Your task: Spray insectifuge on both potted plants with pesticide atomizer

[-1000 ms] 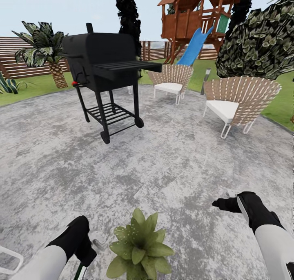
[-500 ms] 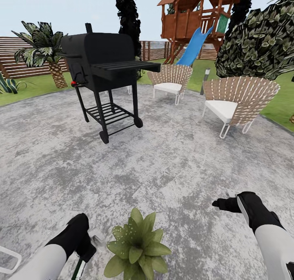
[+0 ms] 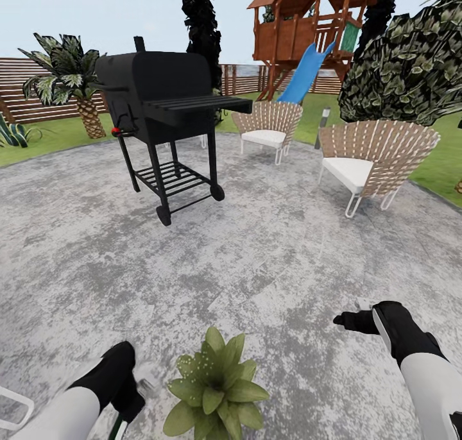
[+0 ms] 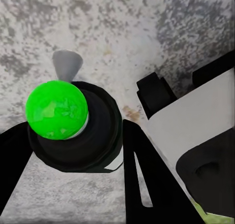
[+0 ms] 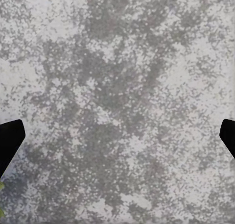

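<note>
You are standing on the round, mottled grey patio (image 3: pixel 269 260), with green lawn (image 3: pixel 51 138) beyond its far edge and a brown slatted fence (image 3: pixel 25 87) closing off the garden at far left. A black grill (image 3: pixel 160 106) on wheels stands far left of centre, two slatted chairs with white cushions (image 3: pixel 369 161) sit to the far right, and a wooden play tower with a blue slide (image 3: pixel 308 68) rises behind them. A palm (image 3: pixel 70 81) grows at far left.

Near you, low at centre, is one potted plant (image 3: pixel 215 389), its broad green leaves spread over the paving. Your left gripper (image 3: pixel 128 405) sits just left of it, its fingers closed around the pesticide atomizer (image 4: pixel 73 131), whose pale nozzle shows against the stone. Your right gripper (image 3: pixel 350 321) hangs over bare paving at near right, its fingers (image 5: pixel 10 143) spread wide with nothing between them.
</note>
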You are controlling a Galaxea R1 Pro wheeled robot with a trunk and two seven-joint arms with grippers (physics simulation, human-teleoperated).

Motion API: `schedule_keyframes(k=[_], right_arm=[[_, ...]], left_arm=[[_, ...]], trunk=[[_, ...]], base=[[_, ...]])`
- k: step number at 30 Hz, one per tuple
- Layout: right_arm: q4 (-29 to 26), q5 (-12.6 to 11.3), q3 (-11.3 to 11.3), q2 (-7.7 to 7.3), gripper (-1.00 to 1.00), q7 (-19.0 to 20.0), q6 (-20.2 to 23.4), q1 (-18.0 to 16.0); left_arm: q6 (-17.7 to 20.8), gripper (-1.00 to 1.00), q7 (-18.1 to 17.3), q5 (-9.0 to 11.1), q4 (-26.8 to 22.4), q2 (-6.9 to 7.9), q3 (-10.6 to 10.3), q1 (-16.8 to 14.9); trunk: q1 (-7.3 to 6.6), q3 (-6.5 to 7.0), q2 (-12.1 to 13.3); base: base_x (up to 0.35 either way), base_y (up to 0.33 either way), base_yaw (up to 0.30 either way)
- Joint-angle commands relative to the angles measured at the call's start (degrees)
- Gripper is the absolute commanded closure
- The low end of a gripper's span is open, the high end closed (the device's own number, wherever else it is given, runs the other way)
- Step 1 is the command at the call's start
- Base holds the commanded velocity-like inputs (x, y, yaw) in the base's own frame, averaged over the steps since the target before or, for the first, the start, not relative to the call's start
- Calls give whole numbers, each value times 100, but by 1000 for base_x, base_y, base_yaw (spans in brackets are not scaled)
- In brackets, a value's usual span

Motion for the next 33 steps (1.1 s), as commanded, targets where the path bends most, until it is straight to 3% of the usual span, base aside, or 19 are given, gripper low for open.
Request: schedule_keyframes(k=[1, 8, 24, 27, 31, 33], right_arm=[[-7, 61, -23, 3, -100, 51, 20, -3], [-7, 52, -22, 0, -100, 52, 21, -3], [-7, 68, -22, 2, -100, 46, 19, -3], [-7, 69, -22, 3, -100, 45, 21, -3], [-7, 69, -22, 4, -100, 46, 20, -3], [-7, 69, -22, 4, -100, 45, 18, -3]], left_arm=[[23, 100, -44, -42, 52, -1, 26, -2], [20, 100, -43, -34, 154, 4, 26, -2], [17, 100, -94, 68, 59, -12, 82, -4], [19, 100, -112, 260, 59, -16, 107, -6], [20, 100, -121, 711, 54, -21, 121, -10], [20, 100, -122, 783, 52, -22, 122, -13]], trunk=[[-1, -5, -2], [-1, -11, -2], [-1, -102, -2], [-1, -119, -2], [-1, -143, -2], [-1, -154, -2]], base=[[0, 0, 0], [0, 0, 21], [0, 0, 180], [0, 0, 186], [0, 0, 186], [0, 0, 186]])
